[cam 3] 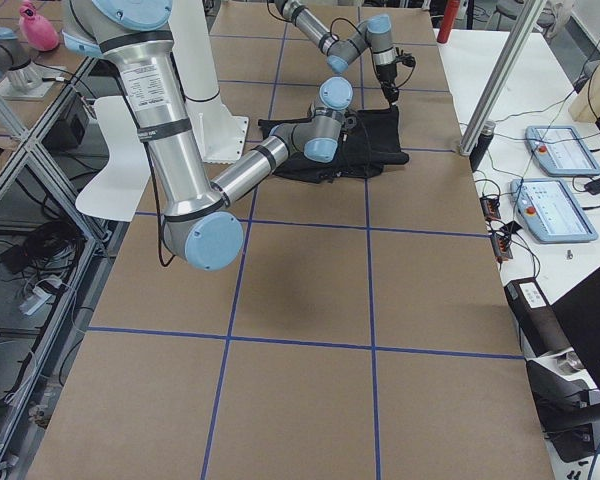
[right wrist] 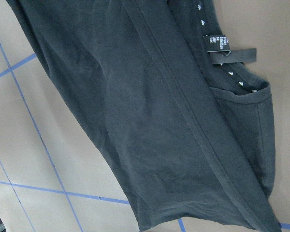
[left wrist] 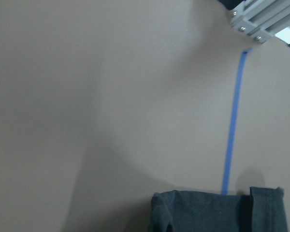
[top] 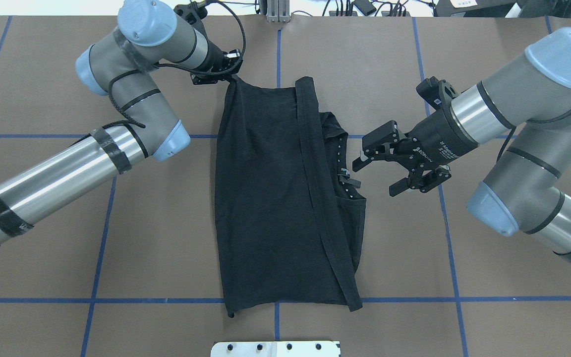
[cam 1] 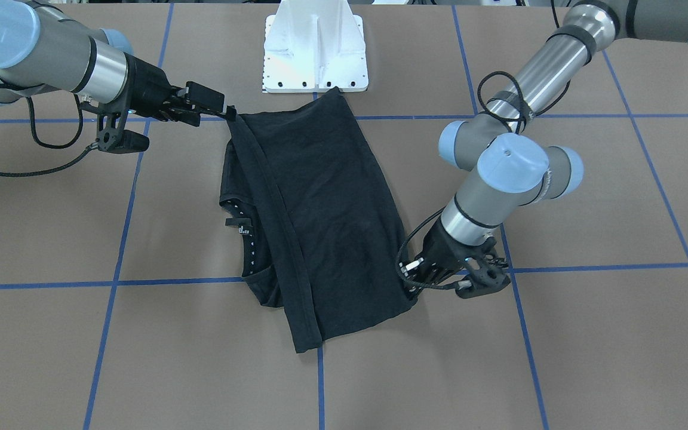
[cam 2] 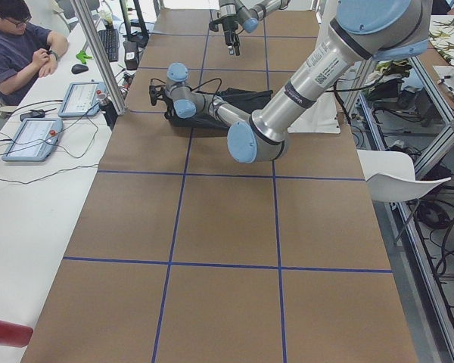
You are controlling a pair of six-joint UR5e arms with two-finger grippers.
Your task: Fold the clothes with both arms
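Mid-frame overhead, we see the black T-shirt [top: 265, 198] lying on the brown table [top: 156, 238] with its far left corner lifted. It is folded lengthwise, plain side up, with a hem band [top: 315, 173] slanting down it and the collar [top: 340, 153] peeking out on the right. The right gripper [top: 375, 174] hovers beside that collar, jaws spread and empty. Upper left, the left gripper [top: 228, 75] seems to pinch the shirt's far corner, though its fingers are hidden. Blue tape [top: 117, 300] grids the table, and cables [top: 365, 7] lie beyond.
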